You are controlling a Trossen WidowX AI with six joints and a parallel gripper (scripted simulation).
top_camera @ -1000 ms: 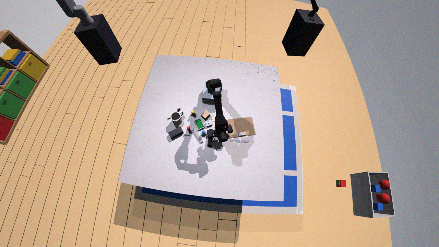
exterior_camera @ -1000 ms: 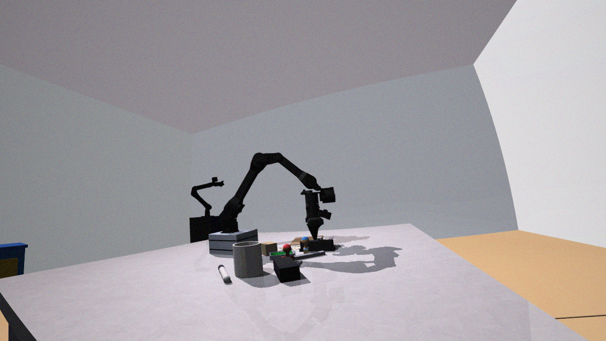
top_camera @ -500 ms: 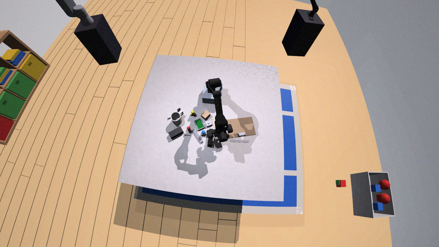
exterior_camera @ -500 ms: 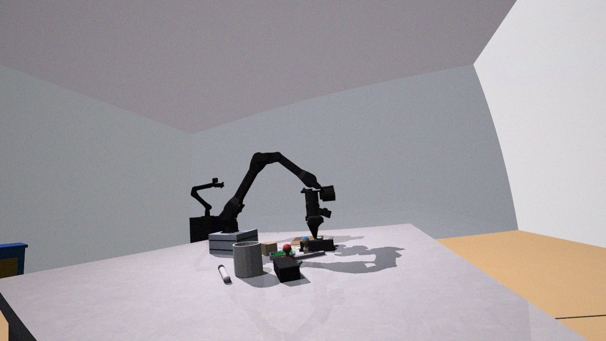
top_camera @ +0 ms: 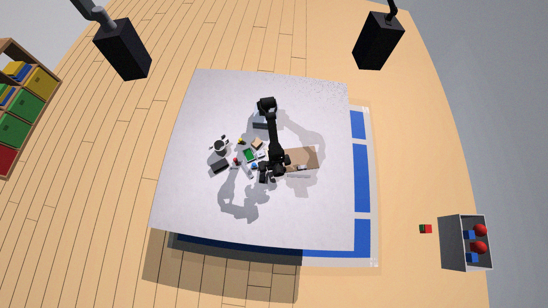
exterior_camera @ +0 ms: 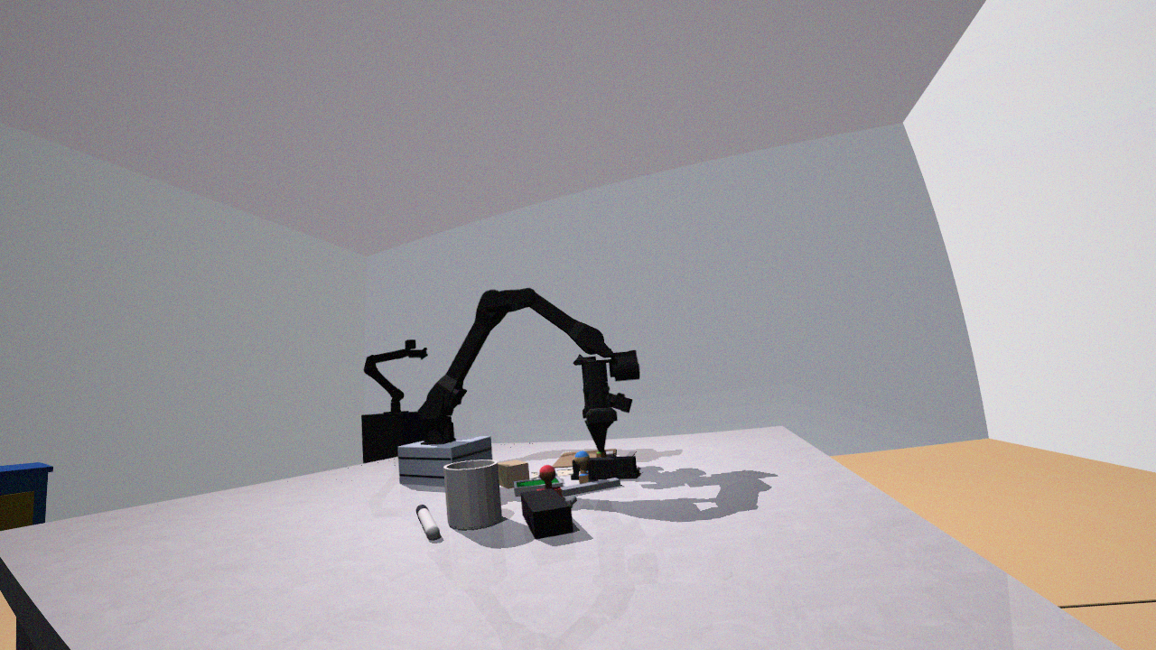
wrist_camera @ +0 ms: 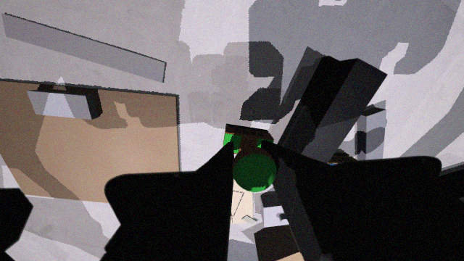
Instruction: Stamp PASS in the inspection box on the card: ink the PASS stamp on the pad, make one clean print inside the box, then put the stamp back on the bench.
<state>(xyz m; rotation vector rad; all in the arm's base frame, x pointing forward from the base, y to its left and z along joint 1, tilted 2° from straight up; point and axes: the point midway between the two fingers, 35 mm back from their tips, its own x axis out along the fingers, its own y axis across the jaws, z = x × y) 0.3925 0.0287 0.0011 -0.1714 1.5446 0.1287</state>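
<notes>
My gripper (exterior_camera: 601, 452) (wrist_camera: 246, 146) points down and is shut on the green-knobbed stamp (wrist_camera: 254, 172). The stamp is upright, with its base low over the bench; a small lift is hard to judge. The cream card (wrist_camera: 242, 206) lies just below it in the wrist view, partly hidden by the fingers, with part of a drawn outline showing. The green ink pad (top_camera: 248, 154) (exterior_camera: 537, 483) lies left of the gripper in the top view. Stamps with a red knob (top_camera: 235, 161) (exterior_camera: 546, 471), a blue knob (top_camera: 253, 164) (exterior_camera: 581, 457) and a yellow knob (top_camera: 240, 140) stand around it.
A black block (top_camera: 263, 176) (wrist_camera: 333, 105) stands close beside the gripper. A brown board (top_camera: 304, 155) (wrist_camera: 90, 156) bears a small grey block (top_camera: 302, 167) (wrist_camera: 59, 104). A grey bar (top_camera: 247, 170), wooden block (top_camera: 256, 143), cup (top_camera: 219, 147) (exterior_camera: 472, 495) and black box (top_camera: 219, 165) (exterior_camera: 546, 514) are farther left.
</notes>
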